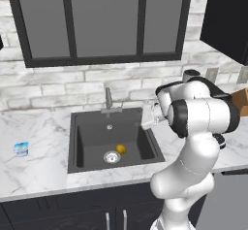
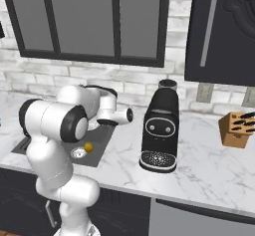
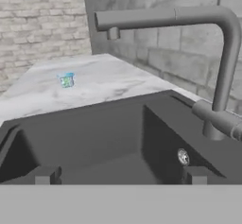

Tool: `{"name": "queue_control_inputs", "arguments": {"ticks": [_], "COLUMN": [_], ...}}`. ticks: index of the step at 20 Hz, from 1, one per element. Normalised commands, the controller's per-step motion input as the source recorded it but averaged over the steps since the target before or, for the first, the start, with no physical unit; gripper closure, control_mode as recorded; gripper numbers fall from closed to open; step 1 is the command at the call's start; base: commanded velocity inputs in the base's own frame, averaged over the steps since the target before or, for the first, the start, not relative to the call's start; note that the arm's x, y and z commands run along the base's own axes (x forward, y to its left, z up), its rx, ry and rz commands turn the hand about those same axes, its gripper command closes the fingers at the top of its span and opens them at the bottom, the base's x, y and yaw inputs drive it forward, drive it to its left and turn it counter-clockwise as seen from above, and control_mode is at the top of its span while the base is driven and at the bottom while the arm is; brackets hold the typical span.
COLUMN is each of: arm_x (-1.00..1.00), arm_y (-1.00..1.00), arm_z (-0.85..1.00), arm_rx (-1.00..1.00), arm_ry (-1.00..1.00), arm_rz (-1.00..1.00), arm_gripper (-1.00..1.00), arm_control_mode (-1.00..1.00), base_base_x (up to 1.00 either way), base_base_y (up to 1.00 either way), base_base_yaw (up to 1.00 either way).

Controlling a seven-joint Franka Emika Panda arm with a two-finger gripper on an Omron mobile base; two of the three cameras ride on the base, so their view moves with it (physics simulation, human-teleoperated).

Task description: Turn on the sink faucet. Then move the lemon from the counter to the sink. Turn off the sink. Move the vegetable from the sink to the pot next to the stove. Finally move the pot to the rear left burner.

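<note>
the small round bright yellow lemon [image 1: 121, 149] lies on the floor of the dark grey rectangular sink [image 1: 80, 141], just beside the round silver drain ring [image 1: 112, 157]. the slim grey metal faucet [image 1: 109, 99] stands upright behind the basin. the white arm's end effector [image 3: 120, 175] hangs over the sink's right side with its jaws spread wide, holding nothing. a small blue-and-white cup [image 1: 21, 148] stands on the white marble counter [image 1: 34, 171], well left of the sink.
</note>
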Motion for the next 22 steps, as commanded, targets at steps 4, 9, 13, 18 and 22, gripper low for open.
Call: {"name": "queue_control_inputs", "arguments": {"ticks": [4, 9, 13, 18, 22], "arm_x": [-0.18, -0.01, 0.0, 0.0, 0.0], "arm_y": [0.1, 0.14, 0.06, 0.01, 0.03], "arm_z": [0.0, 0.0, 0.0, -0.01, -0.23], "arm_rx": [0.0, -0.04, 0.0, 0.0, -0.01], "arm_ry": [0.21, 0.32, 0.33, 0.28, 0.23], "arm_rz": [-0.11, -0.08, -0.15, -0.22, -0.27], "arm_gripper": [-1.0, -1.0, -1.0, -1.0, -1.0], "arm_control_mode": [-1.0, -1.0, -1.0, -1.0, -1.0], "base_base_x": [0.0, 0.0, 0.0, 0.0, 0.0], "base_base_y": [0.0, 0.0, 0.0, 0.0, 0.0], "base_base_yaw": [0.0, 0.0, 0.0, 0.0, 0.0]}}
